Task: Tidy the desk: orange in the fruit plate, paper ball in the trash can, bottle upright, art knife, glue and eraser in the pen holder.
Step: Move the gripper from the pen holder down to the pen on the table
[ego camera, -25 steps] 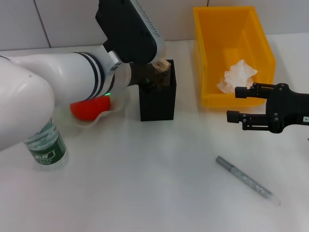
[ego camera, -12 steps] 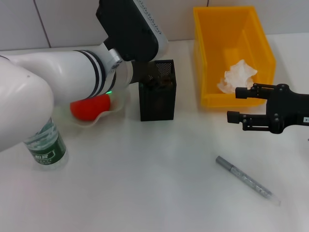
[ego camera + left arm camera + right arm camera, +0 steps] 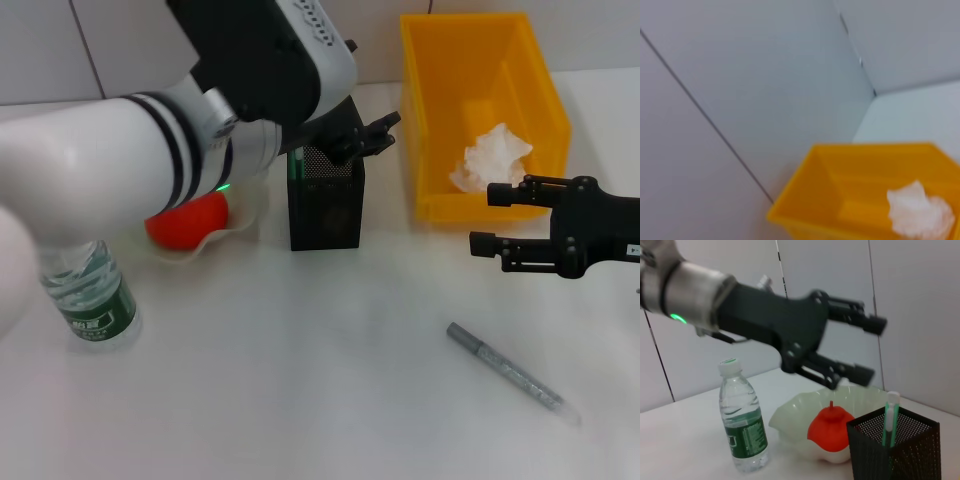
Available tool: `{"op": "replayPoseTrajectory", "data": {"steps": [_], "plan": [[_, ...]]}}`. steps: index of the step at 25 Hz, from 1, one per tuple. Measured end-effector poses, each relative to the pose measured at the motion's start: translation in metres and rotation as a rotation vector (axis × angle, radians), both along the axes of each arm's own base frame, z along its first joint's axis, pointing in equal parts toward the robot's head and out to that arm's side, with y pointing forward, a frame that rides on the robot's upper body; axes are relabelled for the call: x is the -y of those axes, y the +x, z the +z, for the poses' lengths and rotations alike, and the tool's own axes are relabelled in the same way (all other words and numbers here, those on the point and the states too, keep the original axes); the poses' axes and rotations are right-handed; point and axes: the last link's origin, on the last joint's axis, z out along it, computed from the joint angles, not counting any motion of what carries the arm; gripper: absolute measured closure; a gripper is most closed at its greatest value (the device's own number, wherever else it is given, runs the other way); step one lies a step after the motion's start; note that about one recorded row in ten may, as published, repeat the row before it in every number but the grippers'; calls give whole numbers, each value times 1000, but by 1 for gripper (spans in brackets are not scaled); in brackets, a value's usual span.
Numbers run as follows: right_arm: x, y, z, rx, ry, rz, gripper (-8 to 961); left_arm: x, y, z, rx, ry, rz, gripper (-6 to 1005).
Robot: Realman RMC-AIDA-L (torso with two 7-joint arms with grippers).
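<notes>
Clear plastic marks the far left: one bottle (image 3: 92,295) already stands upright, green label facing out. Beside it one pale fruit plate (image 3: 243,217) cradles one orange (image 3: 186,221), and just right of that sits one black mesh pen holder (image 3: 326,205) with a green-and-white stick, probably the glue (image 3: 889,418), poking up inside; the eraser cannot be made out in the mesh, so I would not count it.

Above the holder's rim hangs the left gripper (image 3: 361,137), fingers spread and empty. Its best move, I judge, is to lift straight up and clear of the holder so it does not catch the mesh wall and tip it.

Further right, one yellow trash can (image 3: 530,100) holds one paper ball (image 3: 492,158). In front of the bin hovers the right gripper (image 3: 496,217), fingers parted and carrying nothing. One item lies loose on the desk (image 3: 300,380): the grey art knife (image 3: 511,372), near the front right and well apart from the holder. The right arm looks best placed to fetch it; it should come down over the middle of the shaft, fingers across the width, since a slim knife lying flat may roll or skid if pinched near one end.
</notes>
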Motion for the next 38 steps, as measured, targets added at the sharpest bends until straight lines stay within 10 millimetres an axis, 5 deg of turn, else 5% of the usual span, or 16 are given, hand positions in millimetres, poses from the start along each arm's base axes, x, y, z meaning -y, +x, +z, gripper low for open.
{"op": "replayPoseTrajectory", "data": {"steps": [7, 18, 30, 38], "plan": [[2, 2, 0, 1, 5, -3, 195, 25, 7, 13, 47, 4, -85, 215], [8, 6, 0, -5, 0, -14, 195, 16, -3, 39, 166, 0, -87, 216], [11, 8, -2, -7, -4, -20, 195, -9, -39, 67, 311, -87, -52, 216], [10, 9, 1, -3, -3, -23, 195, 7, -60, 76, 454, -253, -127, 216]]}}
